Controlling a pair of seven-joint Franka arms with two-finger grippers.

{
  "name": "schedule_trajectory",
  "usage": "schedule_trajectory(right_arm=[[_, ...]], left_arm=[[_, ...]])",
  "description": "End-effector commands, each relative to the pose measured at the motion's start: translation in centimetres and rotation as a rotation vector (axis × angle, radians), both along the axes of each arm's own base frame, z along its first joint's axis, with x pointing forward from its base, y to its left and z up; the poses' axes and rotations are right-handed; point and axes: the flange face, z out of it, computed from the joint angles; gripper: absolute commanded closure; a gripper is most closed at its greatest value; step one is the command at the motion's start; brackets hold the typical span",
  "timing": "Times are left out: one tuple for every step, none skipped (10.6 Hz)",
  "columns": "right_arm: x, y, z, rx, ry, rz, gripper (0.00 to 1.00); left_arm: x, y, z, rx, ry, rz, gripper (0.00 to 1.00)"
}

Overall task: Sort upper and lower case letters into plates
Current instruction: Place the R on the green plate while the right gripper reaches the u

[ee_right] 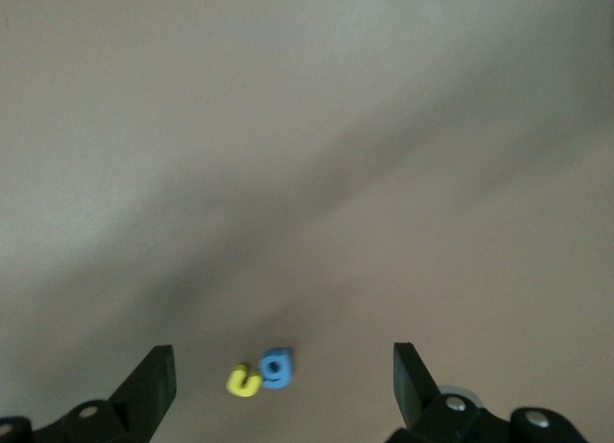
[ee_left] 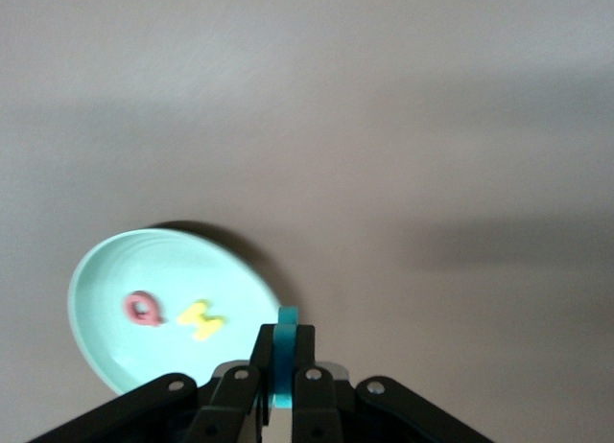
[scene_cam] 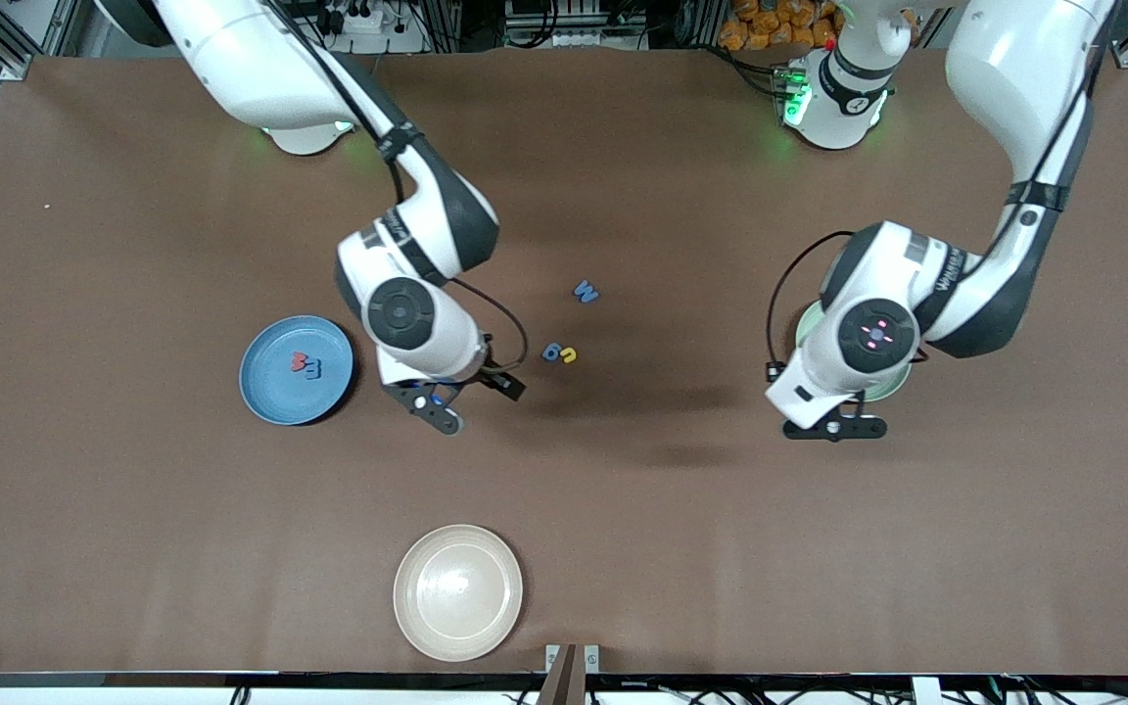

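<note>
Now two letters each in blue and mint plates, three loose; left claw [ee_left: 281, 385] pinching teal letter [ee_left: 285, 352], right claw [ee_right: 283, 381] wide.

The right gripper [ee_right: 283, 385] hangs with jaws spread wide; between them on the worktop [ee_right: 307, 127], a yellow letter [ee_right: 244, 380] touches a blue letter [ee_right: 276, 367].

Brown table [scene_cam: 133, 509] bears three plates and seemingly three loose letters [scene_cam: 560, 353].

Middle of brown table [scene_cam: 623, 470]: bare, open passage between the arms.
Small blue g and yellow u letters [scene_cam: 560, 353]: touching, just beside the right gripper [scene_cam: 466, 401], whose fingers stand wide.
Blue W letter [scene_cam: 586, 291]: alone, bare table around.
Cream-beige round plate [scene_cam: 458, 591]: at the camera-side edge, well apart.
Mint plate [ee_left: 115, 299]: left gripper [ee_left: 281, 385] overhead, clamping a teal letter [ee_left: 285, 352].
</note>
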Motion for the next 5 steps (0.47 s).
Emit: schedule_trajectory(right_arm=[[0.6, 3.4, -2.3, 0.012, -0.038, -0.212, 0.00], [0.0, 5.1, -3.8, 0.026, -0.050, -0.285, 0.00], [-1.1, 7.4, -5.1, 0.037, -0.059, -0.343, 0.00], [-1.9, 8.5, -6.4, 0.015, -0.060, -0.389, 0.00], [-3.0, 9.6, -7.0, -0.004, -0.063, -0.394, 0.00]], left_arm=[[-1.8, 4.9, -1.9, -0.019, 0.071, -0.051, 1.00], [-2.6, 6.2, -4.0, -0.032, 0.104, -0.070, 1.00], [-3.6, 7.7, -6.0, -0.050, 0.092, -0.061, 1.00], [-4.4, 8.6, -7.2, -0.060, 0.084, -0.051, 0.97], [-4.4, 8.7, -7.3, -0.062, 0.083, -0.050, 0.54]])
